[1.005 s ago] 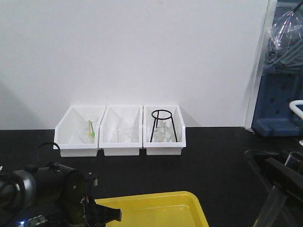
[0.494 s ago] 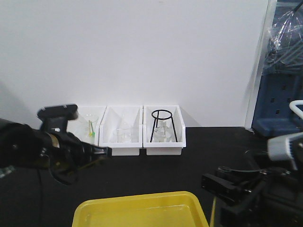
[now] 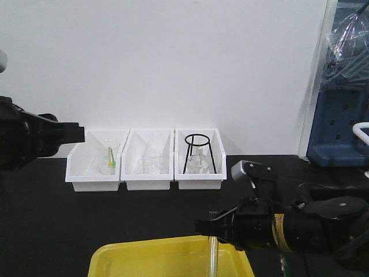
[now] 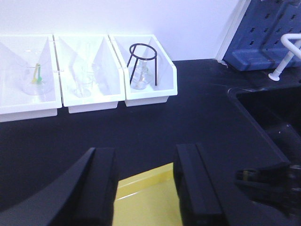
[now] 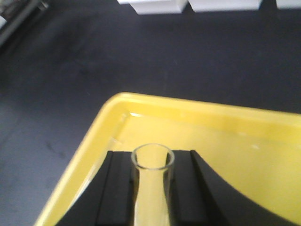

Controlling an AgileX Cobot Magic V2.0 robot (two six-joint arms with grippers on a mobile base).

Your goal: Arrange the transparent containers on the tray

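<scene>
My right gripper (image 5: 152,162) is shut on a clear glass test tube (image 5: 151,188), whose open rim faces the wrist camera. In the front view the tube (image 3: 213,257) hangs upright from that gripper (image 3: 210,229) over the right part of the yellow tray (image 3: 115,257). The tray's rim (image 5: 89,146) and floor lie just below the tube. My left gripper (image 4: 145,153) is open with nothing in it, raised above the tray's far edge (image 4: 146,176). The left arm (image 3: 34,144) sits high at the left.
Three white bins (image 3: 149,179) stand in a row against the back wall. They hold a beaker with a green stick (image 3: 108,158), clear glassware (image 3: 150,163) and a black ring stand (image 3: 199,153). A sink basin (image 4: 273,113) and blue equipment (image 3: 340,127) are at the right.
My right arm swung left from the table's right side, bringing the test tube over the tray. My left arm rose from low beside the tray and drew back to the left.
</scene>
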